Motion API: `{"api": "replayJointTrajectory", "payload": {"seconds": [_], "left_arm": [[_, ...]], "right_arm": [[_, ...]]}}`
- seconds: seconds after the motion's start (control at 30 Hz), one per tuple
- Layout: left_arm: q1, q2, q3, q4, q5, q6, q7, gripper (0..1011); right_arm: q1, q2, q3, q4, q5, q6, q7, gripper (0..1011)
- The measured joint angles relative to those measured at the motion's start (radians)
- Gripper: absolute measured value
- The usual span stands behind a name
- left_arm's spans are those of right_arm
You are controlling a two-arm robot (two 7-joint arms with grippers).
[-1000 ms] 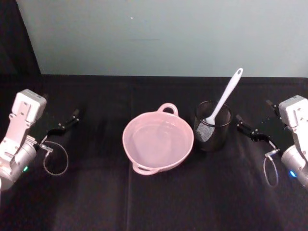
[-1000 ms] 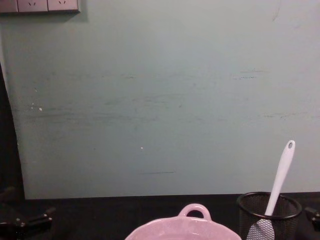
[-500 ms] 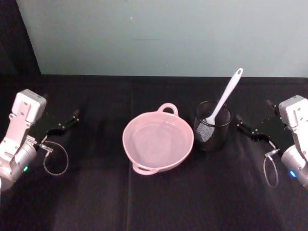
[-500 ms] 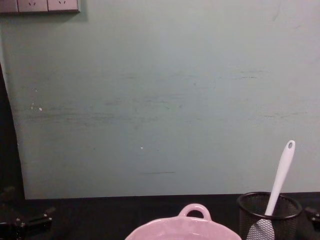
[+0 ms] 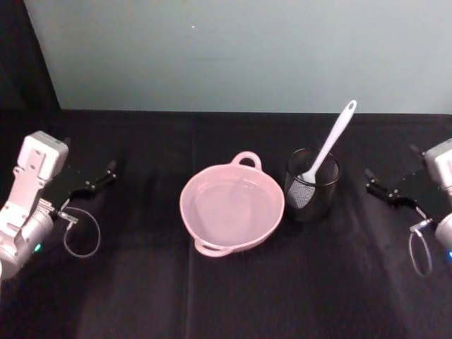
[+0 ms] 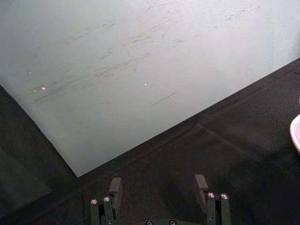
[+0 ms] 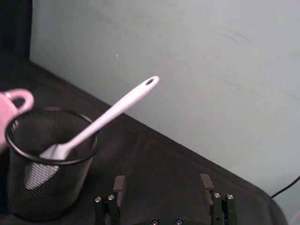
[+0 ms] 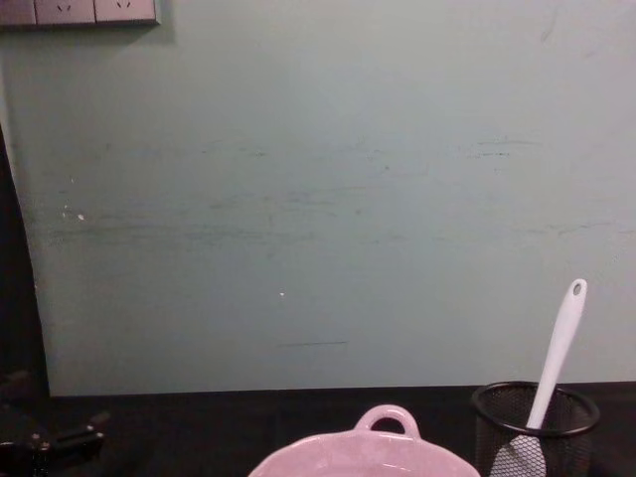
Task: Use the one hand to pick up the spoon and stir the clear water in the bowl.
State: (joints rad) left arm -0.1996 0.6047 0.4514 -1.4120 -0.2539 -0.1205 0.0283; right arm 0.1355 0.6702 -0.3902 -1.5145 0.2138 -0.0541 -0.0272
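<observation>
Black cloth (image 5: 141, 282), spoon (image 5: 332, 145) in mesh cup (image 5: 314, 198) btwn bowl (image 5: 229, 246), right gripper (image 7: 161, 183)

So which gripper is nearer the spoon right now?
Right. The right gripper, open, sits just right of the mesh cup holding the spoon; the left gripper is far off on the bowl's other side.

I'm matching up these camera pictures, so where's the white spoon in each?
Head: spoon in the mesh cup, right of the bowl.
Chest: spoon lower right, in the cup.
Right wrist: spoon in the cup.
Left wrist: no spoon, bowl rim.
Landmark: the pink bowl.
</observation>
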Motion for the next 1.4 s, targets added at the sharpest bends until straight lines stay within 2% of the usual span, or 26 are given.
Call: {"api": "replayJointTrajectory", "payload": {"seconds": [0.03, 0.07, 0.17, 0.23, 0.27, 0.3, 0.37, 0.4, 0.47, 0.57, 0.63, 0.67, 0.77, 0.9, 1.2, 1.4], "left_arm": [[0.000, 0.000, 0.000, 0.000, 0.000, 0.000, 0.000, 1011], [0.000, 0.000, 0.000, 0.000, 0.000, 0.000, 0.000, 1011], [0.000, 0.000, 0.000, 0.000, 0.000, 0.000, 0.000, 1011], [0.000, 0.000, 0.000, 0.000, 0.000, 0.000, 0.000, 1011], [0.000, 0.000, 0.000, 0.000, 0.000, 0.000, 0.000, 1011], [0.000, 0.000, 0.000, 0.000, 0.000, 0.000, 0.000, 1011], [0.000, 0.000, 0.000, 0.000, 0.000, 0.000, 0.000, 1011], [0.000, 0.000, 0.000, 0.000, 0.000, 0.000, 0.000, 1011], [0.000, 0.000, 0.000, 0.000, 0.000, 0.000, 0.000, 1011], [0.000, 0.000, 0.000, 0.000, 0.000, 0.000, 0.000, 1011], [0.000, 0.000, 0.000, 0.000, 0.000, 0.000, 0.000, 1011], [0.000, 0.000, 0.000, 0.000, 0.000, 0.000, 0.000, 1011], [0.000, 0.000, 0.000, 0.000, 0.000, 0.000, 0.000, 1011], [0.000, 0.000, 0.000, 0.000, 0.000, 0.000, 0.000, 1011], [0.000, 0.000, 0.000, 0.000, 0.000, 0.000, 0.000, 1011], [0.000, 0.000, 0.000, 0.000, 0.000, 0.000, 0.000, 1011]], "right_arm": [[-0.007, 0.001, 0.010, -0.006, 0.018, -0.002, 0.010, 1003], [-0.019, 0.002, 0.034, -0.021, 0.059, -0.006, 0.033, 1002], [-0.034, 0.001, 0.065, -0.038, 0.131, -0.006, 0.077, 1003], [-0.045, -0.004, 0.108, -0.060, 0.235, 0.012, 0.148, 1002], [-0.045, -0.004, 0.108, -0.060, 0.235, 0.012, 0.148, 1002], [-0.046, -0.010, 0.126, -0.066, 0.288, 0.029, 0.184, 1003], [-0.045, -0.016, 0.141, -0.068, 0.333, 0.049, 0.215, 1002], [-0.039, -0.028, 0.155, -0.067, 0.381, 0.075, 0.246, 1003], [-0.023, -0.048, 0.172, -0.054, 0.449, 0.121, 0.285, 1003], [-0.004, -0.071, 0.186, -0.037, 0.502, 0.161, 0.314, 1002], [0.020, -0.093, 0.197, -0.011, 0.554, 0.208, 0.339, 1003], [0.039, -0.106, 0.200, 0.008, 0.589, 0.238, 0.353, 1003], [0.080, -0.126, 0.196, 0.052, 0.649, 0.289, 0.380, 1003], [0.128, -0.145, 0.176, 0.103, 0.684, 0.322, 0.397, 1003], [0.216, -0.172, 0.118, 0.185, 0.691, 0.331, 0.411, 1003], [0.253, -0.186, 0.092, 0.220, 0.698, 0.329, 0.420, 1002]]}}
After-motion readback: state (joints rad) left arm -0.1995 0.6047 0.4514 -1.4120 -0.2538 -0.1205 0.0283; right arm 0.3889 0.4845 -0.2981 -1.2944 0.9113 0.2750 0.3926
